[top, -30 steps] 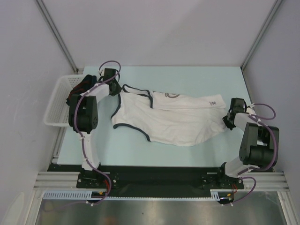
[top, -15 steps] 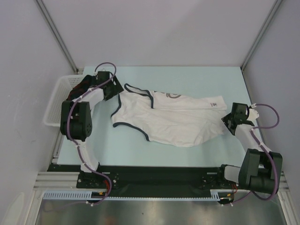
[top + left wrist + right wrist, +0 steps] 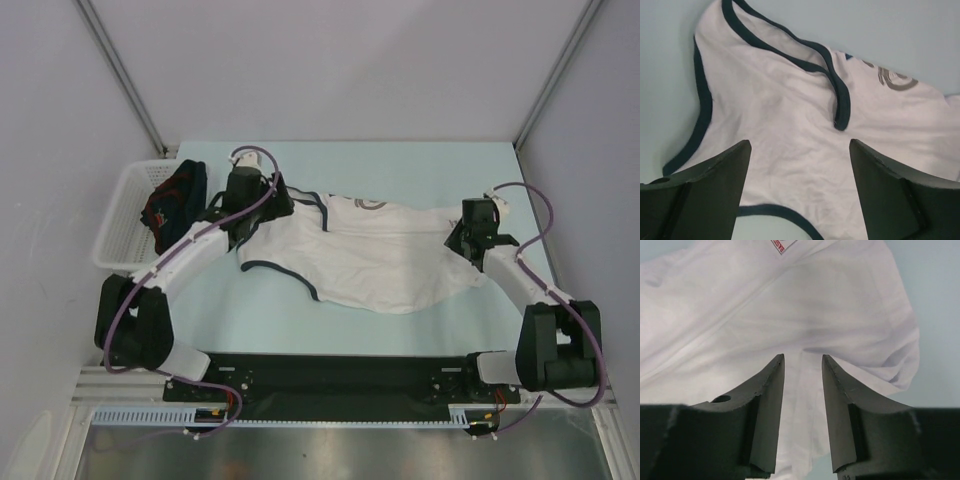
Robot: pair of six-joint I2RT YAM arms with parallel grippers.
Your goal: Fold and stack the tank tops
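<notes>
While both jaws gape, one white tank top (image 3: 370, 262), one navy top (image 3: 180, 193), one basket (image 3: 113, 232)

Top view: we look down from high behind the arm bases (image 3: 195, 375); whole table (image 3: 400, 165) in frame. Left wrist: we sit close, looking past the left fingers (image 3: 715, 185) onto the white top (image 3: 785, 120), strap end. Right wrist: close, hem end. All three share the white top.

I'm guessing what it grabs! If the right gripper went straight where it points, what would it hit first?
Probably the white top: the right gripper points at its rumpled end, cloth showing between its parted jaws. How near is hard to tell.
</notes>
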